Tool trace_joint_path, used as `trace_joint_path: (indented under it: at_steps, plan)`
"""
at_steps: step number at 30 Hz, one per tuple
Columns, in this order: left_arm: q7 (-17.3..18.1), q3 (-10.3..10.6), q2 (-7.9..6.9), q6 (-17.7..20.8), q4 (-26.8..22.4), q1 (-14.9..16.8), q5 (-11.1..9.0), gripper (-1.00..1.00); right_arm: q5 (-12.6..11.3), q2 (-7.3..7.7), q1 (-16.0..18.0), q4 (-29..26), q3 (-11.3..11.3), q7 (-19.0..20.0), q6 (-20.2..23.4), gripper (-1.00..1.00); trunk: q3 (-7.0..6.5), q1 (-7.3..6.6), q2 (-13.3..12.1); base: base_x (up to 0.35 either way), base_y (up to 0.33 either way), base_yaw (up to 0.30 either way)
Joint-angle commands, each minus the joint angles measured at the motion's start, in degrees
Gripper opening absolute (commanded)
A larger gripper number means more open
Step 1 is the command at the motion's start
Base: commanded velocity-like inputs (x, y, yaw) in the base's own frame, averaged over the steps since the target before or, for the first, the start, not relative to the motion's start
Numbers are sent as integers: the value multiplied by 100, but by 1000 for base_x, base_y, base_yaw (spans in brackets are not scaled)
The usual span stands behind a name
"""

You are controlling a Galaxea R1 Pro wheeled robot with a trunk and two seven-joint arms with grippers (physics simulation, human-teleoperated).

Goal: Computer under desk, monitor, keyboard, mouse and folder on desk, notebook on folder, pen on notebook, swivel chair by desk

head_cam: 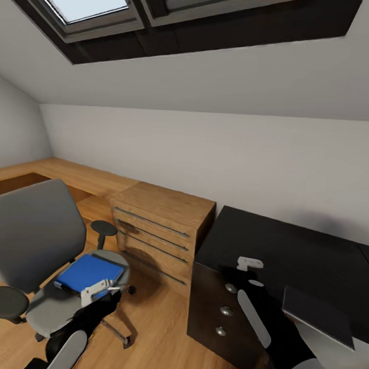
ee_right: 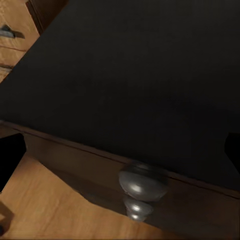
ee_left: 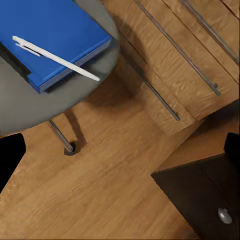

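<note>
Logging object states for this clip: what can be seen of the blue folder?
The folder is flat, bright blue and rectangular, with a dark spine edge and a thick look, like a cover over pages. It lies closed and level on the swivel chair's grey seat. A thin white pen rests diagonally across its cover. The left hand hovers close by, not gripping it.

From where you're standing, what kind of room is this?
Most likely an attic room set up as a home office or study. There is a sloped ceiling with a skylight, a grey swivel chair with a blue folder on its seat, a black desk and a light-wood chest of drawers.
</note>
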State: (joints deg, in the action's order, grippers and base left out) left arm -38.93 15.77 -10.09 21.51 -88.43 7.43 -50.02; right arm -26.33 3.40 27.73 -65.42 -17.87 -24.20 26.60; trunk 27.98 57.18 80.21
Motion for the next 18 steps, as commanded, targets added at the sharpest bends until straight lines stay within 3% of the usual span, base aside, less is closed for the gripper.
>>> trace_joint_path:
  at_steps: [1,3,7,14,18]
  plan:
    - [-249,15,-57,-281,-27,6,74,100,-46,9,4,-12,-56,-113,10,100,6,0,4,0,0,280]
    - [-705,32,-123,-626,-114,0,207,100,-36,5,4,-9,-103,-195,7,100,6,0,4,0,0,280]
    - [-1054,90,-152,-801,-173,-3,269,100,-31,5,4,-7,-159,-247,-48,100,6,0,4,0,0,280]
    - [-1177,337,-160,-863,-191,-4,298,100,-30,4,4,4,-192,-270,-203,100,6,0,4,0,0,280]
    - [-1187,445,-160,-866,-193,-5,301,100,-30,-45,4,43,-381,-261,-224,100,6,0,4,0,0,280]
